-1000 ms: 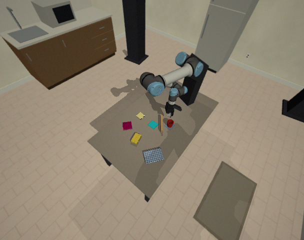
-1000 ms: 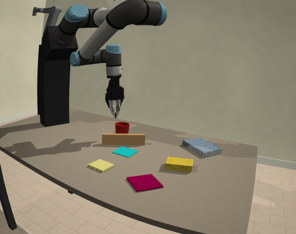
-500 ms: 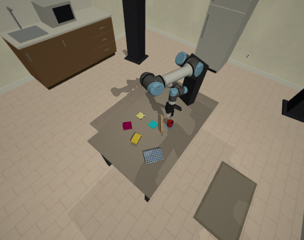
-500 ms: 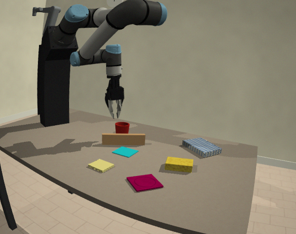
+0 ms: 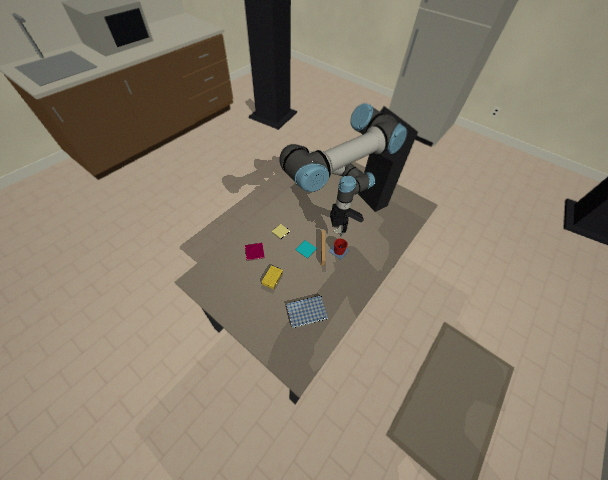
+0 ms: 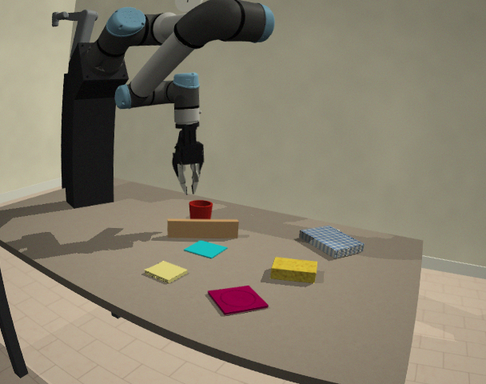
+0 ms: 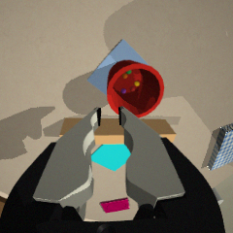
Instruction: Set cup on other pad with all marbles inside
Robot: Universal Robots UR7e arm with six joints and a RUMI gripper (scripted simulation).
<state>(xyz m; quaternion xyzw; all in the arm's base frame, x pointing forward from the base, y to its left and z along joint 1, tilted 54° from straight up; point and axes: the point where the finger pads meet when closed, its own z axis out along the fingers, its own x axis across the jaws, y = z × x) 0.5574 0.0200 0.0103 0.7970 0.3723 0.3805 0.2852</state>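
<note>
A red cup [image 7: 135, 89] with several coloured marbles stands upright on a light blue pad [image 7: 109, 68] on the table. It also shows in the top and exterior views [image 5: 340, 245] [image 6: 201, 209]. A wooden rail [image 6: 202, 228] lies right in front of it, and a teal pad [image 6: 205, 249] lies on the rail's other side. A magenta pad [image 6: 237, 299] with a ring mark lies nearer the table's front. My gripper [image 6: 189, 190] hangs above the cup's rim, a little to its side, and does not touch it. Its fingers stand narrowly apart with nothing between them.
A pale yellow pad [image 6: 165, 271], a yellow sponge block [image 6: 293, 269] and a blue checked box [image 6: 331, 241] lie on the table. The arm's black pedestal [image 6: 88, 124] stands at the table's back left.
</note>
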